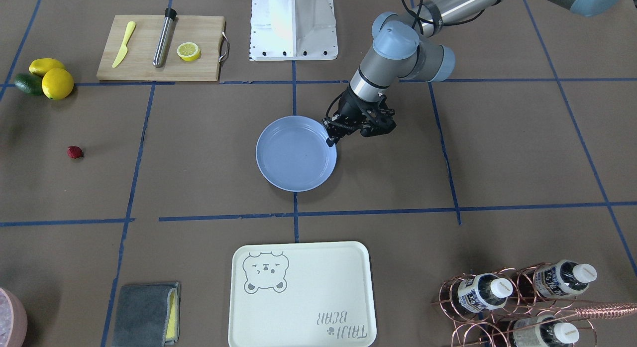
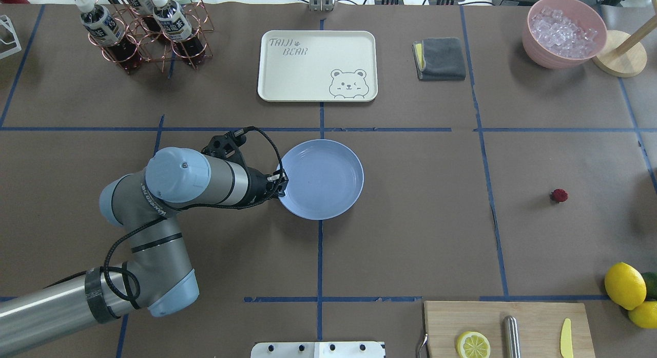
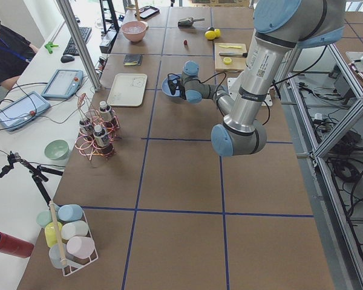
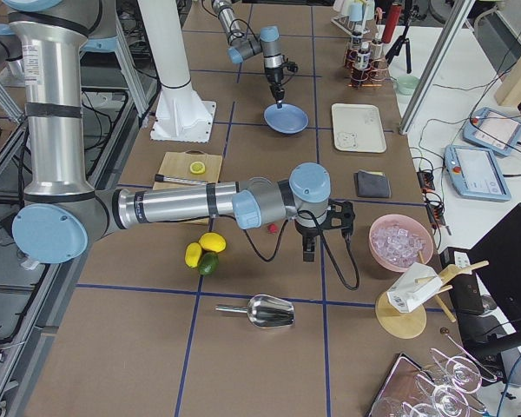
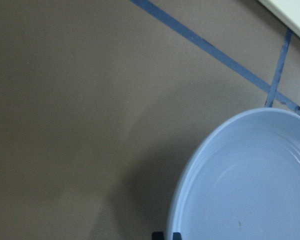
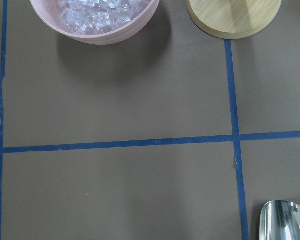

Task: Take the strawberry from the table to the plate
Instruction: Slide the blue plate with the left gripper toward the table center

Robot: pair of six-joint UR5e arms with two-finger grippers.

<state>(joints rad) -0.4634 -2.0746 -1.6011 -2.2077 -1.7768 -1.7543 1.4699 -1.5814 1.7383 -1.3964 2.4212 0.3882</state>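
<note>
A brown paper-covered tabletop (image 2: 410, 245) crossed by blue tape lines (image 2: 320, 255) fills the overhead view under even light that casts only soft shadows. Seen from the left end, a white side desk (image 3: 9, 199) runs along the 9 o'clock side. Two tablets (image 3: 62, 83) lie on it, and a person (image 3: 6, 48) sits at 10 o'clock. A slanted aluminium post (image 3: 77, 39) rises at 11 o'clock. From 3 to 5 o'clock, grey floor (image 3: 351, 266) carries loose cables (image 3: 349, 175).
</note>
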